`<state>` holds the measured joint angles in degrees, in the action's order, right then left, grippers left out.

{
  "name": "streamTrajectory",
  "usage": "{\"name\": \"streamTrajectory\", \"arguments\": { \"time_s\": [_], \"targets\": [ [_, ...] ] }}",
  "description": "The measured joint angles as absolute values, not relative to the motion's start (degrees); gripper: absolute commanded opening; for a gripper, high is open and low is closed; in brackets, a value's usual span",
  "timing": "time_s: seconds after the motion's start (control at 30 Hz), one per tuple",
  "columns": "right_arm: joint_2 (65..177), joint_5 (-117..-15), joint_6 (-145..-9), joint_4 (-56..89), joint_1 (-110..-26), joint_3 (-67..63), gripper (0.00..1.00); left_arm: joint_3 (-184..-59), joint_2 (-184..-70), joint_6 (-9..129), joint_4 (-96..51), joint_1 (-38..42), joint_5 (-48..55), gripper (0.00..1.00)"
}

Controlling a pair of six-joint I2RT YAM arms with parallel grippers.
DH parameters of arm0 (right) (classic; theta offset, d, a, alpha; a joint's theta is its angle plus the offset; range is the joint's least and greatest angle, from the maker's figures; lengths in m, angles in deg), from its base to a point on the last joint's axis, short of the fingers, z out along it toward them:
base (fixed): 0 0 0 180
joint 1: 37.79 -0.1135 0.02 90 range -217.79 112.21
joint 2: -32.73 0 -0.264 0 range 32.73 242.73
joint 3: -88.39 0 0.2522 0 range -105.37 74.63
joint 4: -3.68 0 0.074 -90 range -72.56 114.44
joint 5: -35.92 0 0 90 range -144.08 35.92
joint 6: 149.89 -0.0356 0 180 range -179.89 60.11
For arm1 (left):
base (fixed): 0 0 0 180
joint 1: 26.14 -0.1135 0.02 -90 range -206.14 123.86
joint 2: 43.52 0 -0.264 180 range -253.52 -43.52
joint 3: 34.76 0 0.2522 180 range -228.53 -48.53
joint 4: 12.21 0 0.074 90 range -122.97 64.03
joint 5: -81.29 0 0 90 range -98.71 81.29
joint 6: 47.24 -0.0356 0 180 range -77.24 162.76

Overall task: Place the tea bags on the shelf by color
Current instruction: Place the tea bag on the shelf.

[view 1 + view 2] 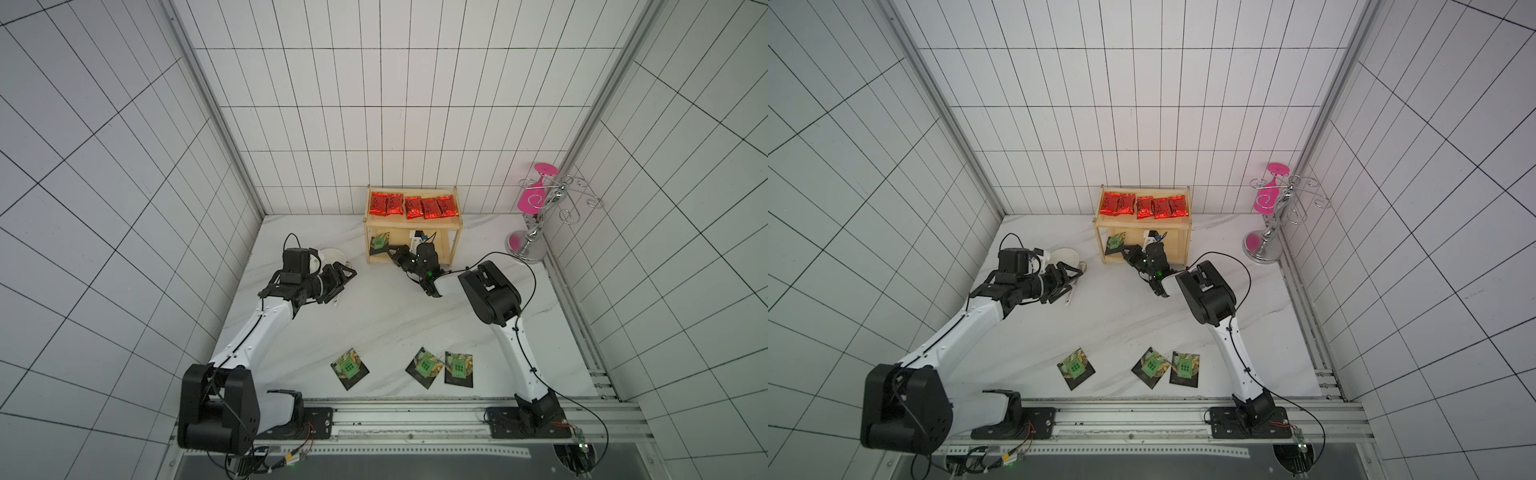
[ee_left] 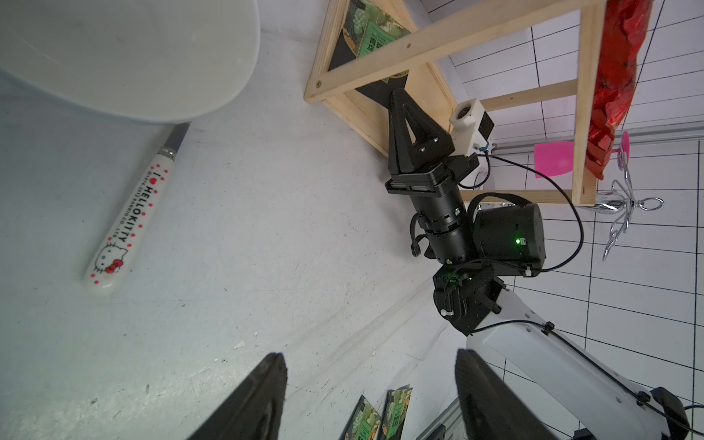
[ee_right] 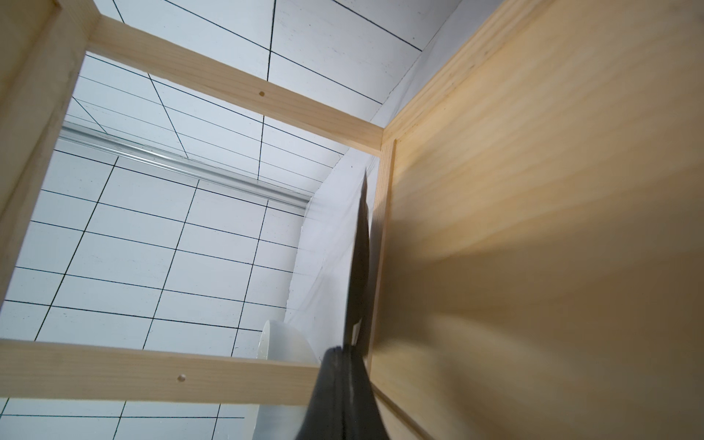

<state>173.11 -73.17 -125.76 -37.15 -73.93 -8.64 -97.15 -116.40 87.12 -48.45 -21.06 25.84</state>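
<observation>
right gripper (image 1: 390,254) clenched on a dark square sachet (image 1: 379,241), its diagonal pointing toward upper left, in the lower tier of the shelf (image 1: 411,226), mid-frame; left gripper (image 1: 343,286) spread, empty, centre-left.

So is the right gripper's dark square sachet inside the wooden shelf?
Inside: the sachet is in the shelf's lower tier, its corner pinched by the right gripper.
</observation>
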Motion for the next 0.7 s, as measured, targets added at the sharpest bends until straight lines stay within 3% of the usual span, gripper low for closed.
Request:
{"name": "streamTrajectory", "arguments": {
  "time_s": [0.1,0.37,0.7],
  "targets": [
    [173.1,-73.1,-126.1,-36.9,-73.9,-8.7,0.21,-97.1,-116.4,87.1,-48.4,-21.1,25.8,0.74],
    [171.9,-72.8,-126.5,-31.8,-74.2,-8.7,0.37,-97.1,-116.4,87.3,-47.8,-21.1,25.9,0.75],
    [167.1,-69.3,-125.5,-18.6,-74.2,-8.8,0.41,-97.1,-116.4,87.4,-47.6,-21.6,25.9,0.75]
  ]
}}
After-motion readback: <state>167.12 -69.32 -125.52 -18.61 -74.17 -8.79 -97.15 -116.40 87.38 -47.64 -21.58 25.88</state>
